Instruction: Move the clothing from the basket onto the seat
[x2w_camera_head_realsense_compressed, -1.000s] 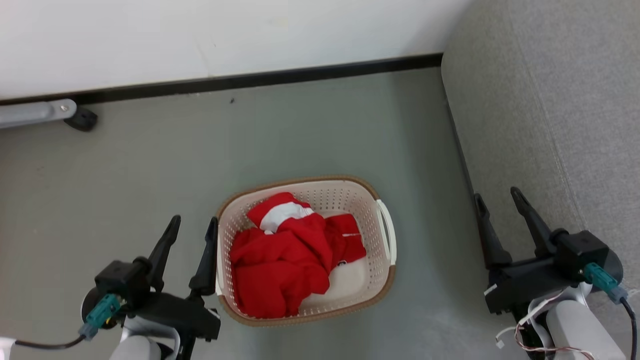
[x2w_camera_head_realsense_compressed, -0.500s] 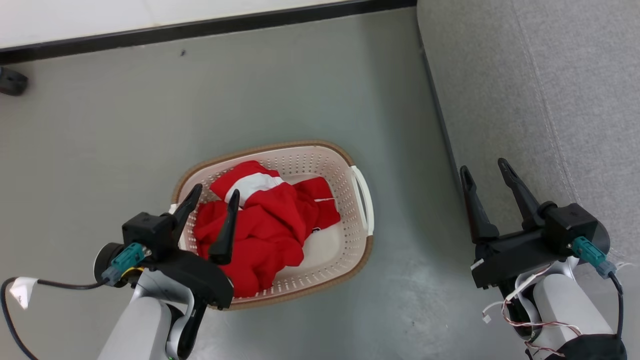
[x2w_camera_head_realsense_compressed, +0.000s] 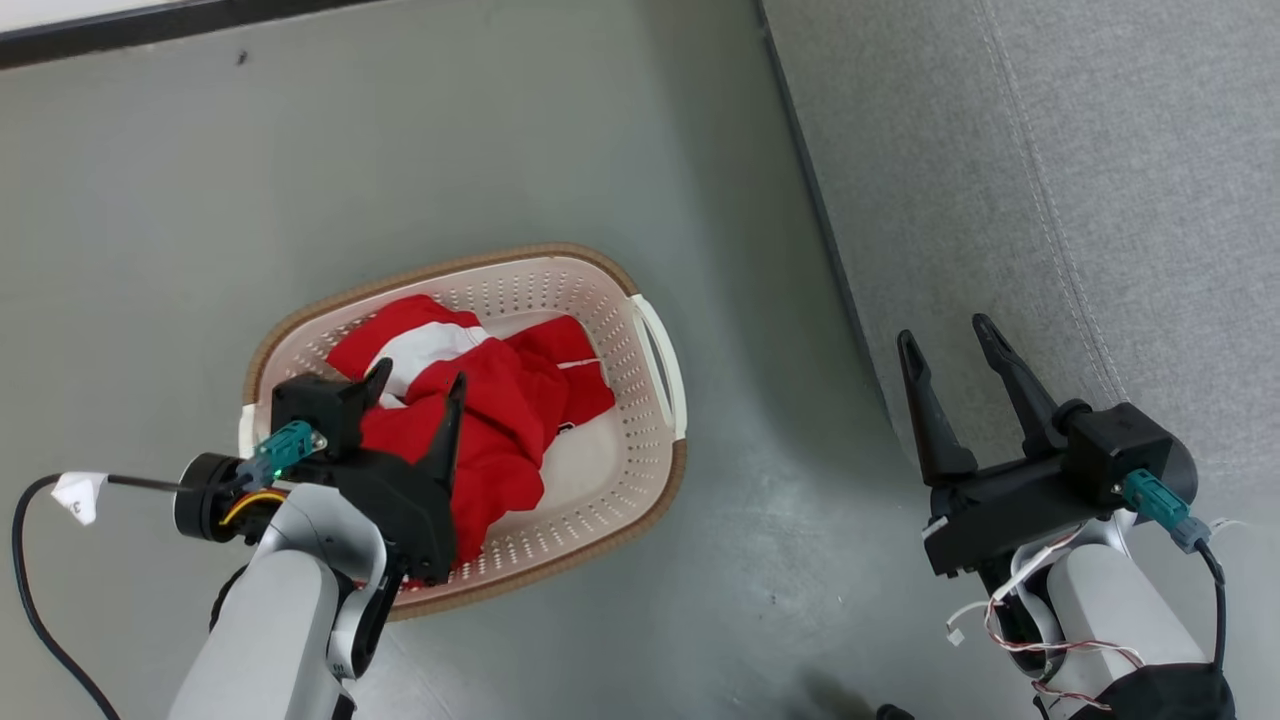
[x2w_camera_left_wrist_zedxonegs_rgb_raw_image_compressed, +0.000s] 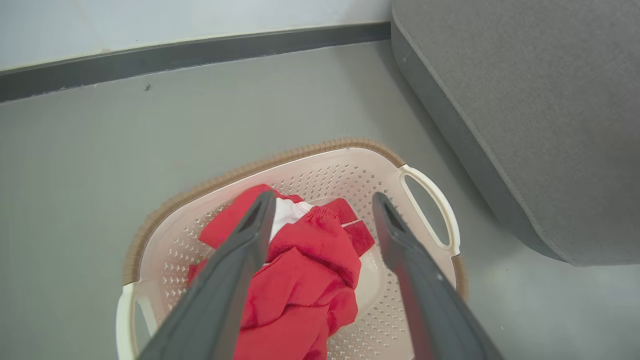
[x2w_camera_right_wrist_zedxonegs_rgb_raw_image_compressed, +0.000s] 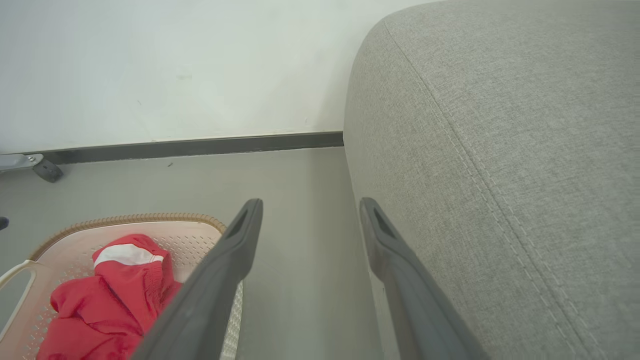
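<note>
Clothing (x2w_camera_head_realsense_compressed: 500, 410) in basket (x2w_camera_head_realsense_compressed: 615, 340); reach step; left hand (x2w_camera_head_realsense_compressed: 420, 373) over it, right hand (x2w_camera_head_realsense_compressed: 943, 330) idle, both fully open, empty; next: lower, pinch

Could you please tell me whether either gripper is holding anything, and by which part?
Nothing is held. The left gripper hangs open over the clothing in the basket; the right gripper is open near the seat.
</note>
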